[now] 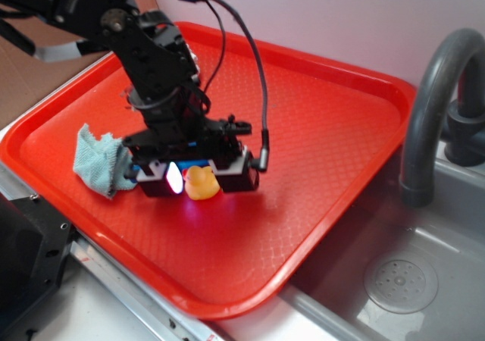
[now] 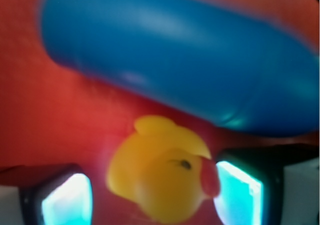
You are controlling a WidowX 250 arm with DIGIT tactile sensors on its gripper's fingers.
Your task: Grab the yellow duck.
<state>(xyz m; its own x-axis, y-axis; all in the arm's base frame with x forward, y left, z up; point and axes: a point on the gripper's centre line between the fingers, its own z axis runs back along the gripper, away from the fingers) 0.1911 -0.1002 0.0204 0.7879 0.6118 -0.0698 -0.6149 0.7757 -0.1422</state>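
The yellow duck (image 1: 201, 183) sits on the red tray (image 1: 318, 129), small and glossy with an orange beak. My gripper (image 1: 201, 179) is lowered over it with one finger on each side. In the wrist view the duck (image 2: 162, 177) lies between the two glowing pads of my gripper (image 2: 152, 201). The beak is at or touching the right pad (image 2: 239, 192). A gap of red tray shows between the duck and the left pad (image 2: 67, 205). The jaws stand open around the duck.
A blue bottle (image 2: 175, 60) lies on its side just beyond the duck, close to the fingers. A light blue cloth (image 1: 98, 159) lies left of the gripper on the tray. A sink with a drain (image 1: 400, 284) and a grey faucet (image 1: 432, 114) are at the right.
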